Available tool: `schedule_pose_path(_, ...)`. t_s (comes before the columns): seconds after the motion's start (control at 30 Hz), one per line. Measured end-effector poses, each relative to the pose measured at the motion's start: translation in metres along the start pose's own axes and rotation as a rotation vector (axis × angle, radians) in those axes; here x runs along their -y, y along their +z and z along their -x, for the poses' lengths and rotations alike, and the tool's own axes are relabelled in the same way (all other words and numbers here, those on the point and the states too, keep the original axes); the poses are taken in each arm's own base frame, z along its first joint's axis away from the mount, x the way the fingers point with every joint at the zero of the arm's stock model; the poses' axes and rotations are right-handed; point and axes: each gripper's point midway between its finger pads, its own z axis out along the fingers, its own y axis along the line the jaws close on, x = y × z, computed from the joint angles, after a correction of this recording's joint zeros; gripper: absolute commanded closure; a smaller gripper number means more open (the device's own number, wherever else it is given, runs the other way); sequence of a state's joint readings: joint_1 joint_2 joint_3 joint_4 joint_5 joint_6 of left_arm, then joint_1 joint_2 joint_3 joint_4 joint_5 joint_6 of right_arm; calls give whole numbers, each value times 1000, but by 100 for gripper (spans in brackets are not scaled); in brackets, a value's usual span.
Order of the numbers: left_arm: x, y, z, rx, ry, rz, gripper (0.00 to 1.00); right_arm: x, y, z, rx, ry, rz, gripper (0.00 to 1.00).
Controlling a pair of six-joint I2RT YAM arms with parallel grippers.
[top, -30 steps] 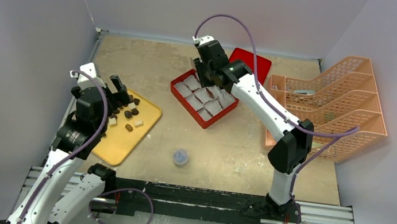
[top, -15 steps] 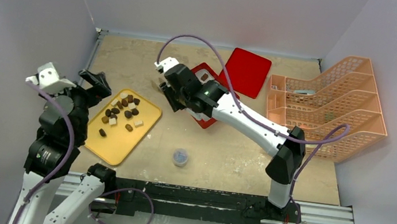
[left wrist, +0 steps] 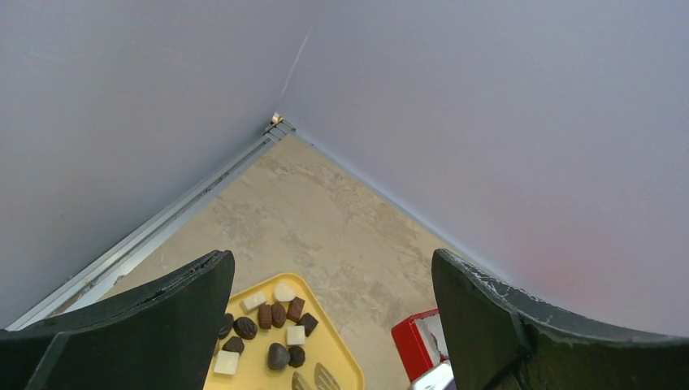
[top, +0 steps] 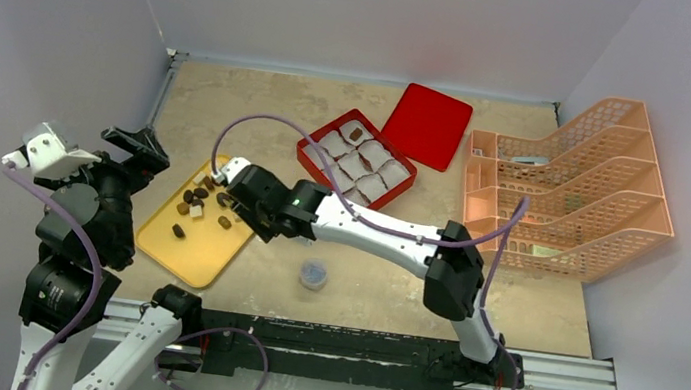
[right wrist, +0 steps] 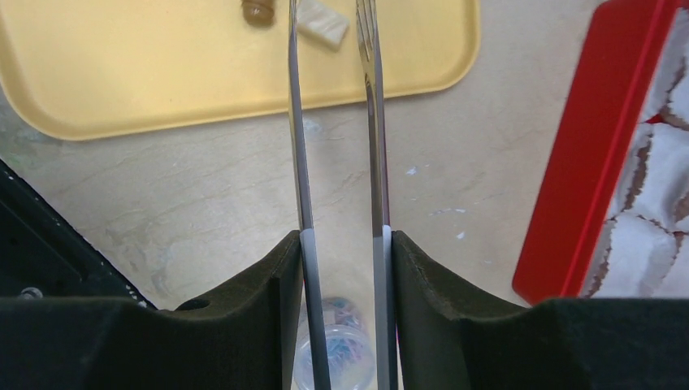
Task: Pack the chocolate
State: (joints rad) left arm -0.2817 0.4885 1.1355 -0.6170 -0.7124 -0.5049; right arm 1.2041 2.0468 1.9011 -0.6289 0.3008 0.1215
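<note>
The chocolate (top: 205,199) lies as several small dark, tan and cream lumps on a yellow tray (top: 203,247); it also shows in the left wrist view (left wrist: 280,329). One dark piece (top: 356,135) sits in the red box (top: 309,155) of white paper liners. My right gripper (top: 254,205) (right wrist: 343,244) is shut on a pair of metal tongs (right wrist: 375,122). Their tips hang over the tray's right part, open over a cream piece (right wrist: 321,28). My left gripper (top: 132,142) (left wrist: 333,325) is open and empty, raised off the tray's left side.
A red lid (top: 428,125) lies behind the box. An orange wire rack (top: 575,185) fills the right side. A small round clear jar (top: 313,273) stands on the table under my right forearm. Walls close in on the left, back and right.
My right arm has swung from above the red box down and left to the tray, tongs in hand. My left arm has pulled back and up, off the tray.
</note>
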Motion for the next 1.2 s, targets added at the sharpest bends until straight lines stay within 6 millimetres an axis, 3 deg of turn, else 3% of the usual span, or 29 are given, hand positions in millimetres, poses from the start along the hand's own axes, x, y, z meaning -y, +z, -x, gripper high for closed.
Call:
schedule_pose_path(0.2,-2,-1,0,0,3,7,9,-14,15,-16,-64,-39,-17,55)
schedule_pose_path(0.7,-3,-1,0,3,2,11,9,-15,12,-9,-61,-15,-37,52)
schedule_pose_path(1.2,-3,-1,0,3,2,11,9,-21,32,-27,-138,-21,-66,51)
